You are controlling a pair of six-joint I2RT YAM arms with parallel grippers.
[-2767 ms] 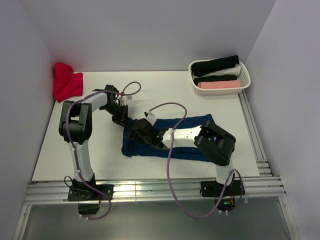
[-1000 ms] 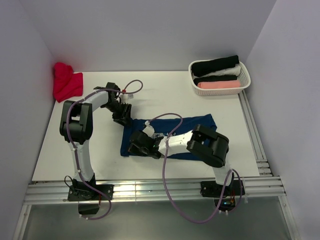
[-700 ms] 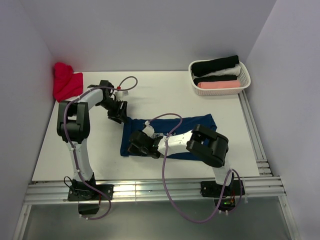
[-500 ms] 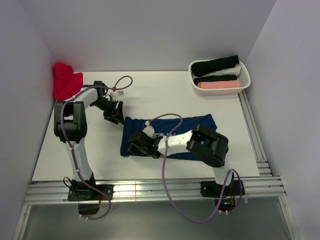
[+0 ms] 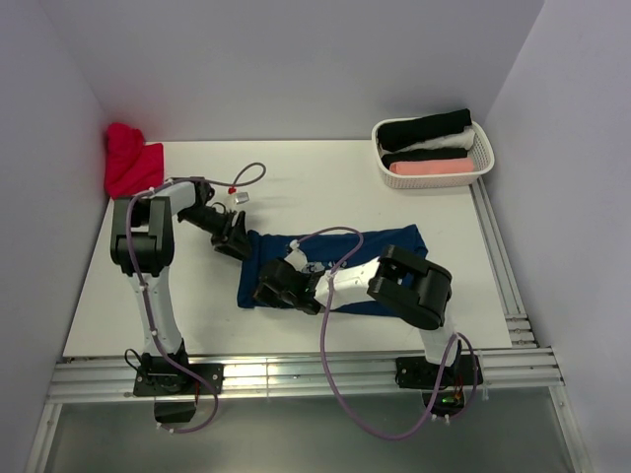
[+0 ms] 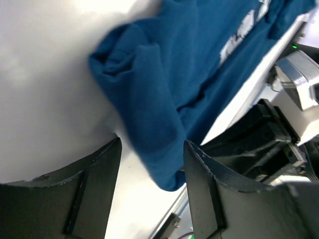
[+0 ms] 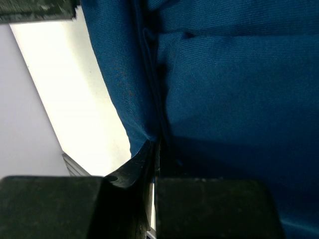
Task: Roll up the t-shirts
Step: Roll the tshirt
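A navy blue t-shirt [image 5: 389, 241] is laid out flat on the white table [image 5: 325, 187], a little below the middle of the top view, stretched from left to right. Its left end is doubled over into a thicker band. In the left wrist view the navy blue t-shirt [image 6: 164, 84] is seen as a bunched, folded corner, with part of a pale print showing toward the upper right of the frame.

The left gripper [image 5: 235, 236] is placed at the upper left corner of the shirt. In its own camera the left gripper [image 6: 152, 142] is seen with its jaws set well apart, the folded corner lying in the gap between them; whether the cloth is touched by either finger cannot be told.

The right gripper [image 5: 271, 291] is stretched low across the shirt to its lower left edge. In the right wrist view the right gripper [image 7: 153, 149] is shown with its jaws pressed together, and a fold of the navy blue t-shirt [image 7: 234, 74] is pinched at the tips, bare table showing to the left of the cloth.

A red t-shirt [image 5: 131, 163] is heaped at the far left edge of the table, against the wall. At the upper right, a white basket [image 5: 480, 148] is filled with four rolled shirts lying side by side: two black rolls [image 5: 426, 128], a white roll [image 5: 444, 145] and a pink roll [image 5: 430, 167].
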